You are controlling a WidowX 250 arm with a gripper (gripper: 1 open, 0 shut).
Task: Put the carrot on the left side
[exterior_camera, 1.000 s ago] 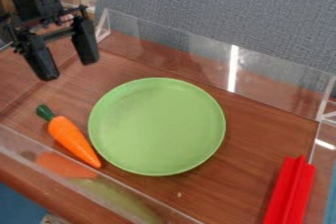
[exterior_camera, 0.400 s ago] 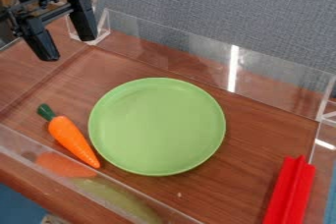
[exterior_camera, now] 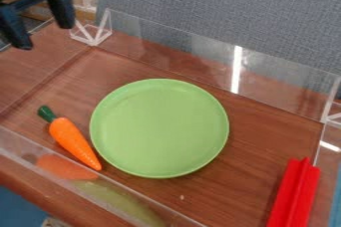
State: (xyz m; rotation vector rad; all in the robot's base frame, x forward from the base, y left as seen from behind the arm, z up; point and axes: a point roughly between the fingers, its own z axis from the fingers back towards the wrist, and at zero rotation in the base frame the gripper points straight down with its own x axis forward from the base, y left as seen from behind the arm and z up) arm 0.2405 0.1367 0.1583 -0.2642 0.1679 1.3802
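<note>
The carrot (exterior_camera: 71, 140) lies at the lower left of the frame on the brown wooden worktop (exterior_camera: 266, 131), its dark green stub pointing toward the upper left and its tip toward the bottom edge. It sits just beside the left rim of the round green plate (exterior_camera: 160, 127), apart from it by a thin strip of wood. A clear plastic wall (exterior_camera: 213, 57) runs along the back and another along the front edge, where a faint orange reflection of the carrot shows. Two flat red bars (exterior_camera: 296, 196) lie at the lower right, well apart from the carrot. The gripper (exterior_camera: 36, 20) hangs in the upper left corner — its two dark fingers spread wide, holding nothing, well above and away from the carrot
</note>
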